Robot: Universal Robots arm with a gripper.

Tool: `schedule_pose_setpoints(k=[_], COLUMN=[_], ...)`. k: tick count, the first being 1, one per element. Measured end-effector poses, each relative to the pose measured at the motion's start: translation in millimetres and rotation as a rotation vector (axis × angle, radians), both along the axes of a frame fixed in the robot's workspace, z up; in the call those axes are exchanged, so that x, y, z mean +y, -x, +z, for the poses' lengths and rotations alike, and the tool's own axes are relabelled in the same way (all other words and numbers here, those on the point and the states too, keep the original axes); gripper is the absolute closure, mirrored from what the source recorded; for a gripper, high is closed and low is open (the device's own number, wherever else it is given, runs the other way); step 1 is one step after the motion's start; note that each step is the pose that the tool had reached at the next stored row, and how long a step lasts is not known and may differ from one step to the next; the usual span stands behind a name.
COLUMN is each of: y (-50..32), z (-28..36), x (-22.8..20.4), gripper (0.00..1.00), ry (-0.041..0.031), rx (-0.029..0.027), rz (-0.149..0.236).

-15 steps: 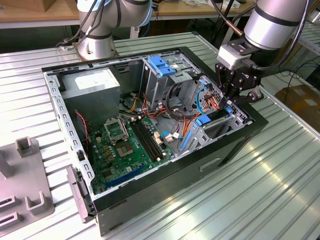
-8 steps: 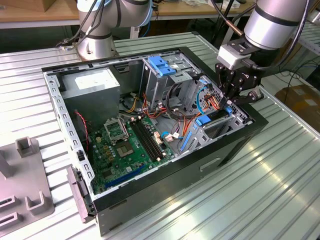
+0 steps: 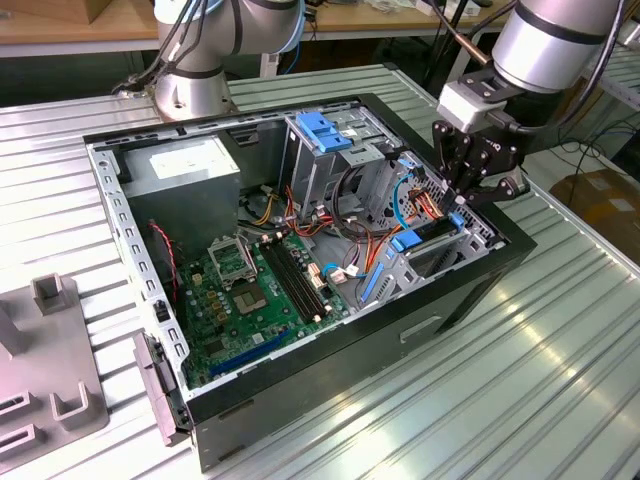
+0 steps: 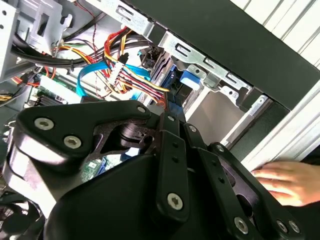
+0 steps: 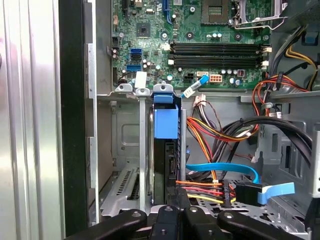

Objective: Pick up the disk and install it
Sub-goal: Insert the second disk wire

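Observation:
The disk (image 5: 165, 165) stands on edge in a slot of the drive bay at the case's end on the exterior view's right. Its dark body runs from my gripper to the bright blue carrier rail (image 5: 166, 122) at its far end. In the exterior view my gripper (image 3: 462, 205) hangs over that bay with the disk (image 3: 428, 236) just below it, blue plastic showing at the fingertips. The black finger linkages (image 5: 170, 220) sit close together near the disk's near end, so the gripper is shut and not holding it. In the second wrist view the blue rail (image 4: 189, 79) shows past the linkages.
The open computer case (image 3: 330, 370) lies on a ribbed metal table. Bundled cables (image 5: 220, 135) run beside the bay, and the motherboard (image 3: 260, 290) lies beyond. A blue latch (image 3: 325, 130) tops the tall drive cage. A person's hand (image 4: 285, 182) rests outside the case wall. Grey fixtures (image 3: 50, 400) stand at the exterior view's left.

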State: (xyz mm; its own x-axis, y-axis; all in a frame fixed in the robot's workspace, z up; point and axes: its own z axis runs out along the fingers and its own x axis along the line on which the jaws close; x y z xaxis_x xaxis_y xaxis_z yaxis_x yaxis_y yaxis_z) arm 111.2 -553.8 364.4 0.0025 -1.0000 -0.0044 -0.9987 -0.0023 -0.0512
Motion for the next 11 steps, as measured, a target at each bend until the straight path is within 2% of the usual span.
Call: schedule_pose_setpoints(k=[5,8,11], y=[0.3,1.8,3.8], z=[13.9,21.4,22.0], x=[0.0,0.7,1.7], gripper=[0.90,0.90,0.90], ry=[-0.0007,-0.0009,-0.0036], rx=[0.0101,0.0108,0.0108], rz=[0.000,0.000,0.000])
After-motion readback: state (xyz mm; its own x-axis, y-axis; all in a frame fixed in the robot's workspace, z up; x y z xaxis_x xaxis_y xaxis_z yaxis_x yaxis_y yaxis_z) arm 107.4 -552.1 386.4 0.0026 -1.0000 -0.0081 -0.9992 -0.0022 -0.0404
